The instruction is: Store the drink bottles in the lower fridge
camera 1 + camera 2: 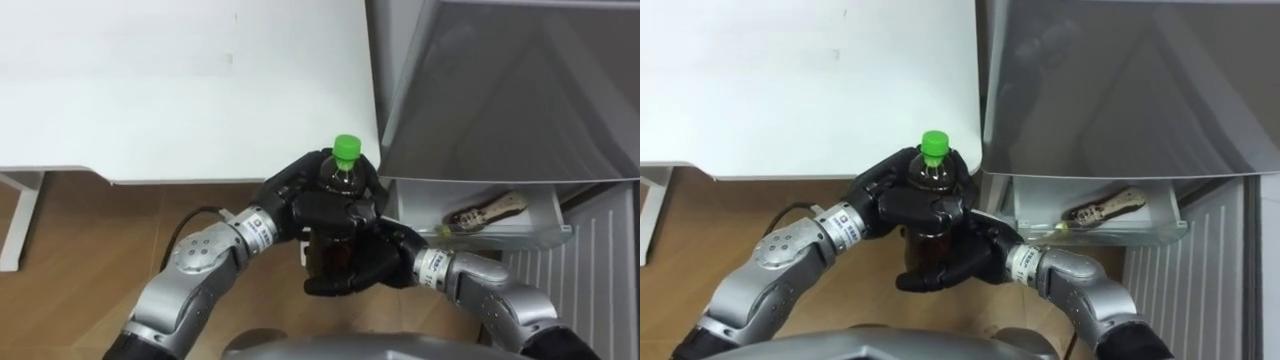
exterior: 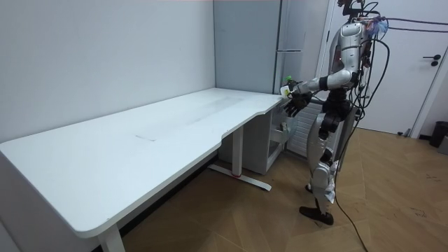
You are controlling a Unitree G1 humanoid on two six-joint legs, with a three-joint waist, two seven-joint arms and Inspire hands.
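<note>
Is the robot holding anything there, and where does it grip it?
A green-capped bottle, in the left hand, which wraps its upper part, the right hand still open around its lower part.

Dark drink bottle (image 1: 338, 177), green cap (image 1: 346, 148), stood upright, clasped by my left hand (image 1: 292, 190), my right hand (image 1: 375, 262) still open around its lower part, just off the desk (image 1: 180, 80) edge, beside the open fridge drawer (image 1: 540, 236).
</note>
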